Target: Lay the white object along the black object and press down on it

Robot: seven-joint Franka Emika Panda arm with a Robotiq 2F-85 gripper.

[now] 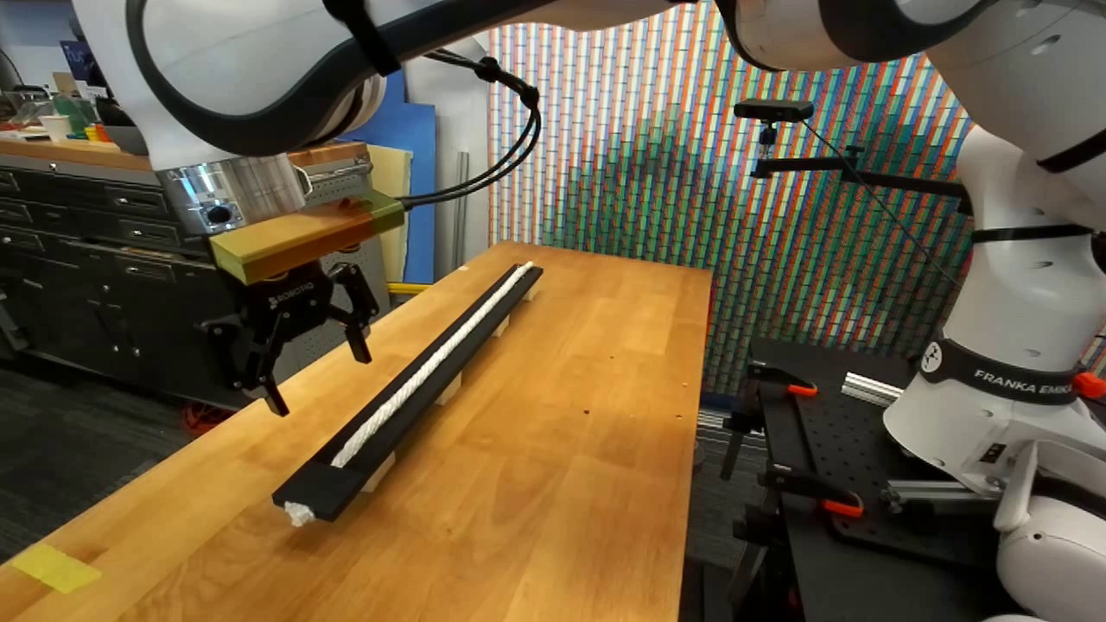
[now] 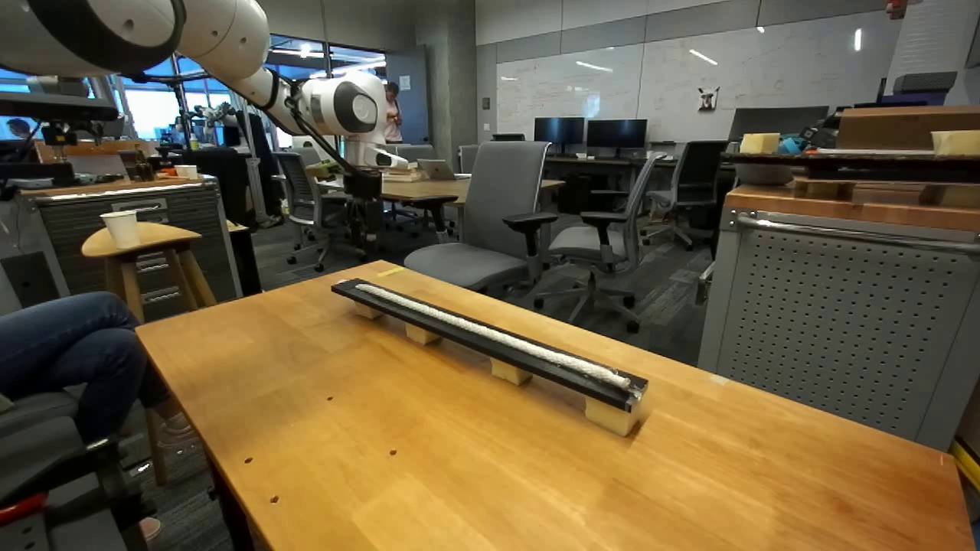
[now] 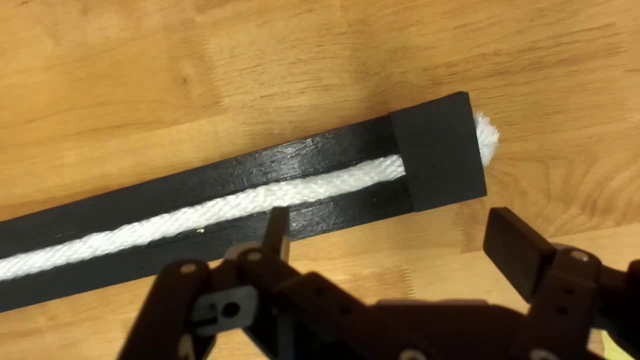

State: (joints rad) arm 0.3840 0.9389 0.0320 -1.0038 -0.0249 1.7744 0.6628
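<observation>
On the wooden tabletop (image 1: pixel 562 484), white rope (image 3: pixel 200 215) lies along the black rail (image 3: pixel 225 177); your gripper (image 1: pixel 320 381) hangs near, jaws spread.

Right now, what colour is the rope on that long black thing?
The rope is white, with slanted strands; the wrist view shows it best.

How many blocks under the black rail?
4, all under the black rail. In an exterior view: far-end block, then second block and third block between, near-end block. More could hide behind.
</observation>
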